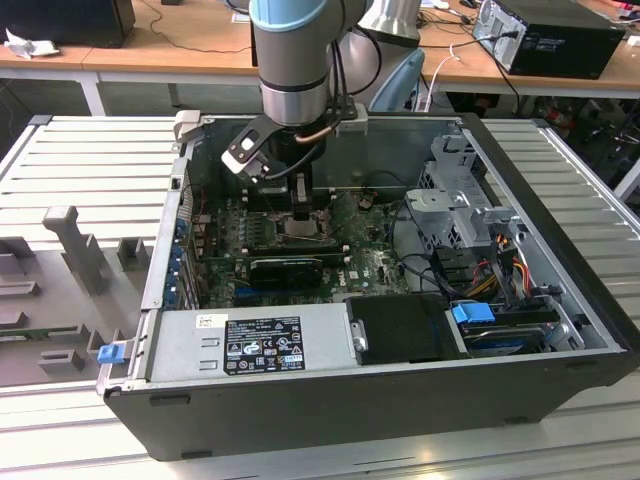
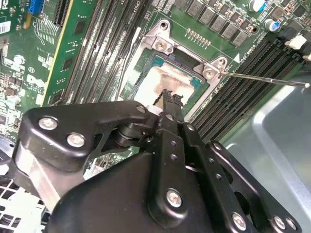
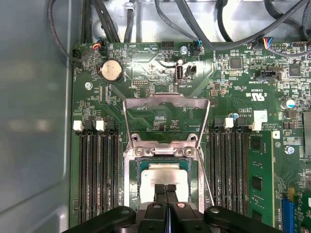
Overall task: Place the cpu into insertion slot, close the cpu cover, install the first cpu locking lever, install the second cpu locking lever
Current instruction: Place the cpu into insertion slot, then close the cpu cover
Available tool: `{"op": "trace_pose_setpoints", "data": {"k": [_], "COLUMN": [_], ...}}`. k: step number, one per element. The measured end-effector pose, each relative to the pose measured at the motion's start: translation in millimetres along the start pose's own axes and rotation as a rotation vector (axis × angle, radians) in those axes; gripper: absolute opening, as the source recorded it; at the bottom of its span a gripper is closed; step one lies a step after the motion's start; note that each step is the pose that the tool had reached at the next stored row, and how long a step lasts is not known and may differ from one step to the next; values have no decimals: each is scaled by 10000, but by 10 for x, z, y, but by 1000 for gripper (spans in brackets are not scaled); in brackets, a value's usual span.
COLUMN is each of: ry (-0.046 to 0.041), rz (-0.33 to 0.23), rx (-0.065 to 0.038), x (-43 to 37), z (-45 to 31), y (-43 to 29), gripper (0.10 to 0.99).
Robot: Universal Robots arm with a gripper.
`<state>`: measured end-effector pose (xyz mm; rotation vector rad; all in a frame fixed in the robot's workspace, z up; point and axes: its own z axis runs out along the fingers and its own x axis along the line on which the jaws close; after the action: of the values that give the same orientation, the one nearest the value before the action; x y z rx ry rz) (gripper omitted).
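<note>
In both wrist views the cpu lies flat in the insertion slot, silver top up, with green board around it. My gripper is shut, its black fingertips pressed together right over the chip's middle; whether they touch it I cannot tell. The cpu cover is swung open, away from the socket, its window showing the board behind. A thin wire locking lever stands loose beside the socket. In the exterior view the gripper reaches down into the open computer case.
Long black memory slots flank the socket on both sides. Cables hang along the case wall beyond the board. In the exterior view a power supply, a drive cage and the case rim hem in the arm.
</note>
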<state>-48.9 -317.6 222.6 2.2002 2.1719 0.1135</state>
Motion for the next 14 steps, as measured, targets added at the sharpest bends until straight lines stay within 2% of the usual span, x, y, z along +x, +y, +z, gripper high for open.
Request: {"op": "trace_pose_setpoints", "data": {"k": [8,11,14], "ry": [1,-1,-2], "rz": [-1,5,9], "rx": [-2,1,34], "x": [1,-5,-5], "z": [-45,-43,-34], "y": [7,45,144], "gripper": [106,106,106]}}
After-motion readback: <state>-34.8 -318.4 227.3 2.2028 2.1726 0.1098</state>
